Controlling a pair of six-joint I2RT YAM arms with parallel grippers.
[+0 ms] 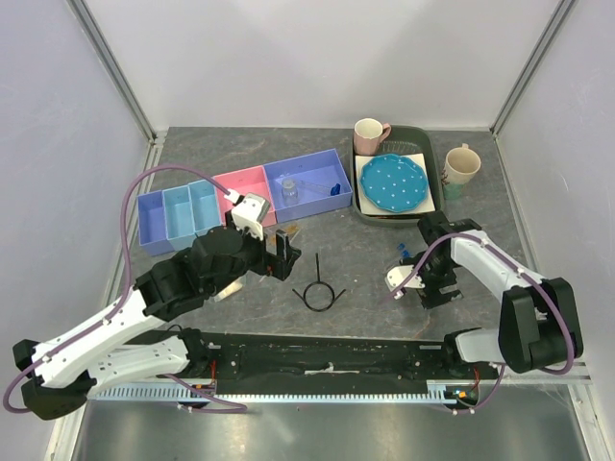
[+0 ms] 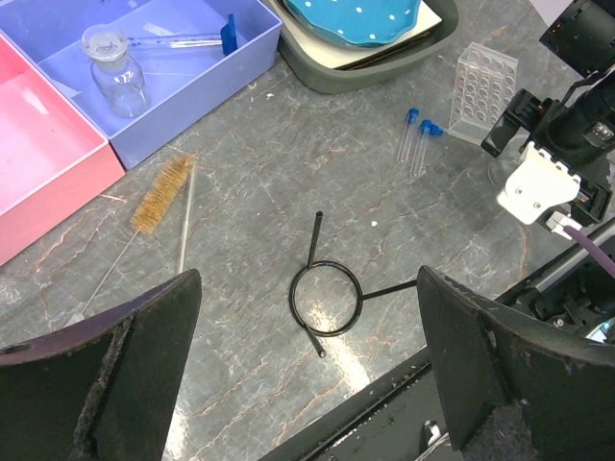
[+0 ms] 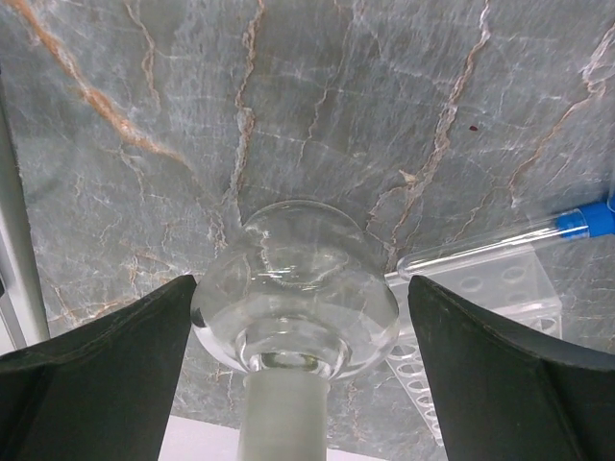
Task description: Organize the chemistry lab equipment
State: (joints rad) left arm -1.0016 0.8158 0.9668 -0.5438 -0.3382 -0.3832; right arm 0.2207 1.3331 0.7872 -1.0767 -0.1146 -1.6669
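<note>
A dotted blue plate (image 1: 392, 182) lies in a dark tray (image 2: 332, 75). A pink mug (image 1: 370, 132) stands at the tray's far left corner and a cream mug (image 1: 461, 165) just to the tray's right. Farther left, a pink bin (image 1: 237, 182) sits between blue bins (image 1: 152, 219).

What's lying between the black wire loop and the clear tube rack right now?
Two blue-capped vials lie side by side between the wire loop and the tube rack, closer to the rack. The left wrist view shows this best.

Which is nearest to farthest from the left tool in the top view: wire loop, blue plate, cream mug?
1. Wire loop: just right of the left tool, toward the near edge.
2. Blue plate: farther back, to the right.
3. Cream mug: farthest right, beyond the plate.
</note>
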